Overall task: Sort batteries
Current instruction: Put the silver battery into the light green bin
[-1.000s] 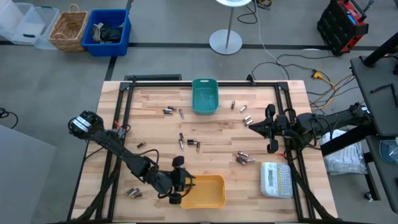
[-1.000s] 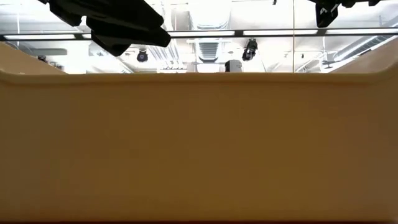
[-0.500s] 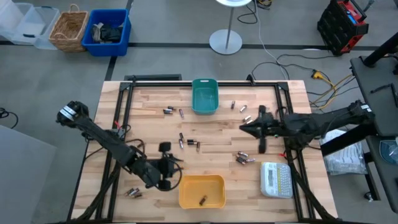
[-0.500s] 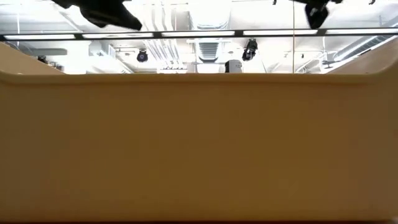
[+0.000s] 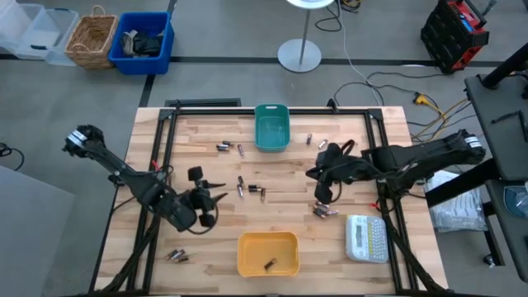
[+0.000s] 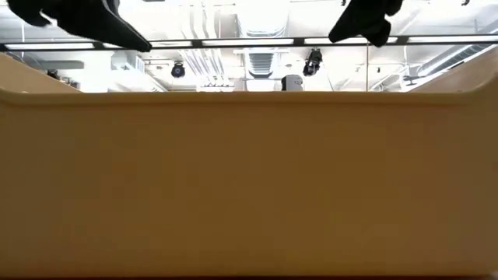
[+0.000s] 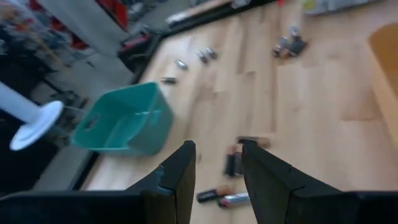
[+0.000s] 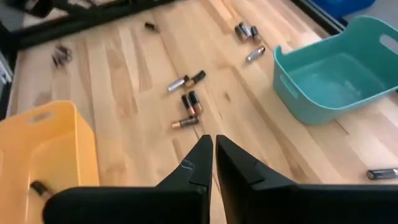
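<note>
Batteries (image 5: 250, 190) lie scattered between the slightly parted left claw (image 5: 216, 195) and closed right claw (image 5: 316, 185).

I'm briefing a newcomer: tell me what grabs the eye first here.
Batteries lie scattered over the wooden table, between a teal bin at the far edge and a yellow bin at the near edge holding one battery. The left gripper, open, hovers left of centre; the right gripper, shut, hovers over the right side.
</note>
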